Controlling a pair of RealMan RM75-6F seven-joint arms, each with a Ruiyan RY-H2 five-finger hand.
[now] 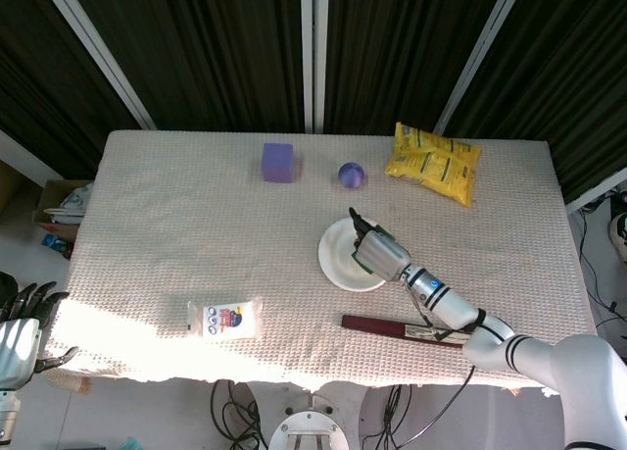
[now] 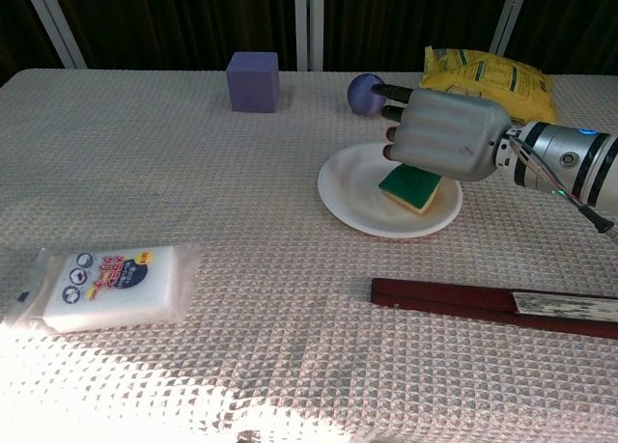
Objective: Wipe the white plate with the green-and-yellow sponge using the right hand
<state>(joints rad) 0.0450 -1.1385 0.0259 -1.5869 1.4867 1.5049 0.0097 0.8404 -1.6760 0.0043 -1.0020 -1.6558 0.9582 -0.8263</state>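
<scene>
The white plate (image 2: 359, 200) (image 1: 336, 257) sits right of the table's middle. On it lies the green-and-yellow sponge (image 2: 415, 190) (image 1: 361, 265), green face up. My right hand (image 2: 446, 136) (image 1: 377, 253) presses down on the sponge from above, palm down, fingers pointing to the far side. The hand covers the sponge's far part. My left hand (image 1: 22, 327) hangs off the table's left front corner with its fingers spread and nothing in them.
A dark red flat case (image 2: 492, 305) lies just in front of the plate. A purple ball (image 2: 364, 94), a purple cube (image 2: 253, 80) and a yellow snack bag (image 2: 488, 79) stand at the back. A white packet (image 2: 97, 288) lies front left.
</scene>
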